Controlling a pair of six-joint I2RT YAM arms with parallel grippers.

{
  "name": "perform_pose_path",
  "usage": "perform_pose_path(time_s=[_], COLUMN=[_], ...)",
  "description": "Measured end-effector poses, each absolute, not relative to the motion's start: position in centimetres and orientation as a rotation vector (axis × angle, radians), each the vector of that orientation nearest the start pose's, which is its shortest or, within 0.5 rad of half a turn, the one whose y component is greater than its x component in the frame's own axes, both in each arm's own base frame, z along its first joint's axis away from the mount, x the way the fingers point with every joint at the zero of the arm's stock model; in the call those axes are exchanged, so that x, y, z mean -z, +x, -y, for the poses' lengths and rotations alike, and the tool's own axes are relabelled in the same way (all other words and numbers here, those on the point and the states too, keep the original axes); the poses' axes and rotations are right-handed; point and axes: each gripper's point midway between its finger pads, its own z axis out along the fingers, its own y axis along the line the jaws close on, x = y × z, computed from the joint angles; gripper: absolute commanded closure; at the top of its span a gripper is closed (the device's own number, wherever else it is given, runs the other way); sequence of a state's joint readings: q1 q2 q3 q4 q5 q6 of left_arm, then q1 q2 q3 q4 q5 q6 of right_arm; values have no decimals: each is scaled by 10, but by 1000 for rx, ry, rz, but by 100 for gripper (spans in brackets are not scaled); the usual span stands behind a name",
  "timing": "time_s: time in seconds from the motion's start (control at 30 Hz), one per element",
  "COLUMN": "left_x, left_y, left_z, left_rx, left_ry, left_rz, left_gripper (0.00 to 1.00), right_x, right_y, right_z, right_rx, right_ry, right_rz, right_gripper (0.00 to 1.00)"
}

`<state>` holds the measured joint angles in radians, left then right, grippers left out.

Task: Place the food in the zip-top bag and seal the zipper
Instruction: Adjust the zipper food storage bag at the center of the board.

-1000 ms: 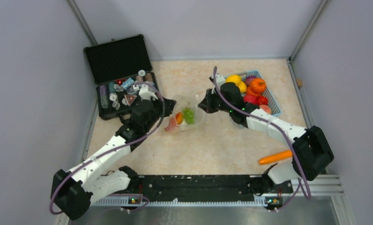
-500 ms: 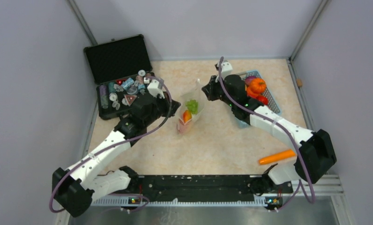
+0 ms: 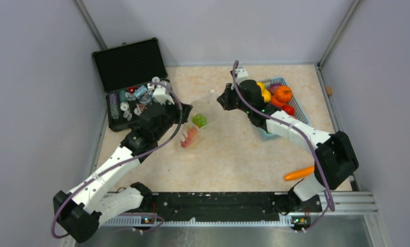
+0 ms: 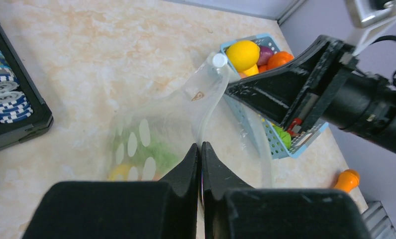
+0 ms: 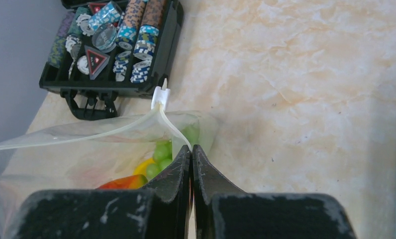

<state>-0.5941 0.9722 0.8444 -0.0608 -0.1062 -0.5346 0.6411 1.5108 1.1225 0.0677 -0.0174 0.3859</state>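
Note:
The zip-top bag [image 3: 197, 126] hangs between my two grippers, clear with white dots [image 4: 136, 144]. Inside it are green grapes [image 3: 199, 120] and an orange-red piece of food [image 3: 191, 136]; both also show in the right wrist view, the grapes [image 5: 162, 152] above the orange-red piece [image 5: 119, 181]. My left gripper [image 3: 185, 110] is shut on the bag's top edge [image 4: 201, 147]. My right gripper [image 3: 221, 101] is shut on the zipper strip [image 5: 191, 148]. The white zipper [image 5: 172, 128] runs to its slider [image 5: 160, 97]. More food, a lemon [image 4: 243, 54] among it, lies in the basket.
The light-blue basket [image 3: 300, 114] stands at the back right. An orange carrot [image 3: 302, 173] lies on the table by the right arm's base. An open black case [image 3: 133, 103] of chips and trinkets stands at the back left, close behind the left gripper.
Both grippers lifted the bag from the table and pulled its top edge taut; since half a second ago they shifted slightly left with it, and the bag's bottom swung left.

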Motion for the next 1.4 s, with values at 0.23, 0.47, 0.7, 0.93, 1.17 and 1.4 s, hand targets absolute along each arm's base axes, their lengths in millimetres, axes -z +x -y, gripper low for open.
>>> perform_pose_path(time_s=[0.23,0.47,0.7,0.93,1.17,1.4], left_x=[-281,-266,-231,-233,-245,-250], left_y=[296,302,306,308,310,310], left_z=[208,227,252,252,250,247], left_rx=[742,814,915,907,889,881], left_ry=[-4,1,-9,-1,13,6], left_rz=[-1808,-1857,-1960,-1955,-1923,-1904], left_gripper=[97,100,100,100,100,100], right_x=[-221,-225,-207,-199,-211,-270], right_y=[380,393,392,388,378,368], right_z=[-306,-301,-285,-282,-282,-244], right_rx=[-762,-754,-690,-678,-751,-870], right_ry=[-255,-229,-201,-210,-234,-165], right_rz=[-1956,-1983,-2060,-2099,-2094,-1932], right_gripper=[99,90,75,59,44,43])
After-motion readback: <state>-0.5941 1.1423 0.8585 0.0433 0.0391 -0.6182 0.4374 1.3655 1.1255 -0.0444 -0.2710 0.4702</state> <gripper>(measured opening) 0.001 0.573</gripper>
